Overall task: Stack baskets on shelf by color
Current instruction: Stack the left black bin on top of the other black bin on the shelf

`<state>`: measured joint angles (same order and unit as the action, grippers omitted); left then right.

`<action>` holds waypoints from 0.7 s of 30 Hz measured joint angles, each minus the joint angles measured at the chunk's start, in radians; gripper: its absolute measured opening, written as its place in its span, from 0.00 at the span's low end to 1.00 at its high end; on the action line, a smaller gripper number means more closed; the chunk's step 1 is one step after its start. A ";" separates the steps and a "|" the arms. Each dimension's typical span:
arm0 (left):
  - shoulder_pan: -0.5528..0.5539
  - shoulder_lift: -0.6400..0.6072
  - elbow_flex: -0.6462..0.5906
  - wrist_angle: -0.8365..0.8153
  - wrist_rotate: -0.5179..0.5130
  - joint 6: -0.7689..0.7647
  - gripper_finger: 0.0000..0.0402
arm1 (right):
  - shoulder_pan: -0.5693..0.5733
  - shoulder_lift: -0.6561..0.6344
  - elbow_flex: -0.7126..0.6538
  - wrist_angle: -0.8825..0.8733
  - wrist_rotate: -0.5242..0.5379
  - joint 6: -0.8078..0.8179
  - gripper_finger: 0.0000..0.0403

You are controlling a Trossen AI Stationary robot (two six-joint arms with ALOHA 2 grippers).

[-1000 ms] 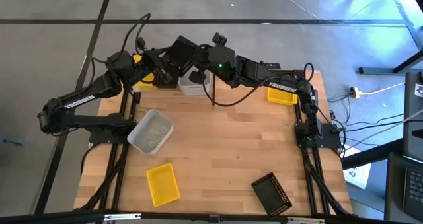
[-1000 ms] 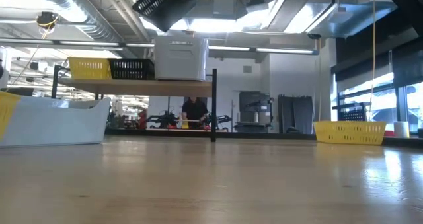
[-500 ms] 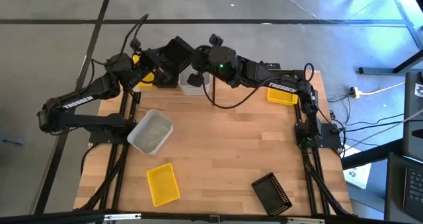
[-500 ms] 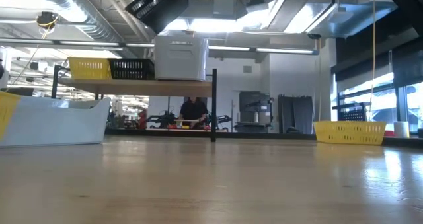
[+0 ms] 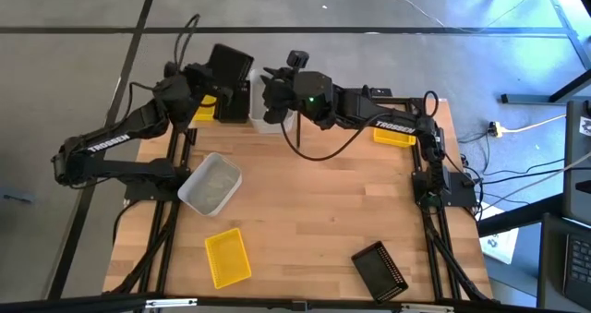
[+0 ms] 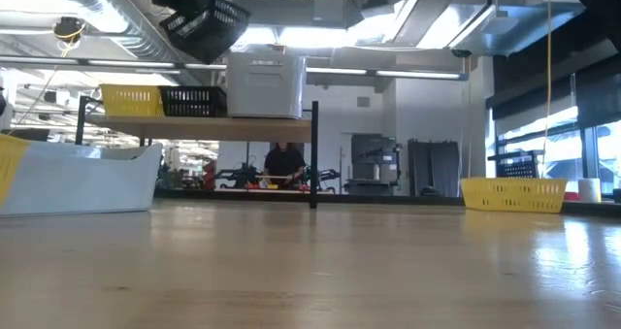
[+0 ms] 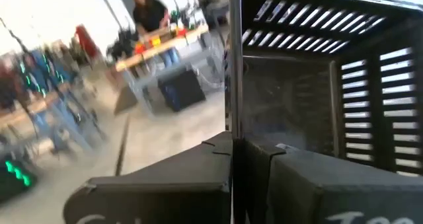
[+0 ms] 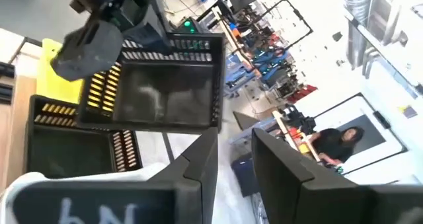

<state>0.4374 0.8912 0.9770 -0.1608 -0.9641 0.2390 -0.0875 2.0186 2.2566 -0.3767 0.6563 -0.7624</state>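
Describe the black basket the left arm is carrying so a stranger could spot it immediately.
Start at the light wood shelf along the table's far edge. Above its row of baskets hangs a black perforated plastic basket, gripped by the left end effector. Unlike the black basket on the shelf, it is airborne and tilted.

left claw point(image 5: 214, 77) — in view at edge of held black basket point(image 5: 231, 69) | shelf point(image 5: 242, 117) — mostly covered by arms

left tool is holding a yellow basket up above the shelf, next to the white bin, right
Not quite: the basket in the left tool is black and perforated, not yellow. The high view shows it, and the low view shows it raised over the shelf, near the white bin. The left wrist view shows its slotted black wall at the tool. The right tool is empty beside it.
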 joint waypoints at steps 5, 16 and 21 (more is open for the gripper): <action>0.018 -0.002 0.083 -0.226 0.022 -0.269 0.00 | 0.002 0.000 0.000 0.000 0.005 -0.030 0.24; 0.181 0.011 0.172 -0.575 0.338 -0.755 0.00 | 0.001 0.000 0.000 0.000 0.005 -0.032 0.24; 0.264 0.052 0.172 -0.646 0.468 -0.808 0.00 | 0.001 0.000 0.000 -0.001 0.005 -0.032 0.24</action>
<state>0.7012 0.9430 1.1488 -0.8069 -0.4956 -0.5695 -0.0860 2.0186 2.2566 -0.3779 0.6617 -0.7944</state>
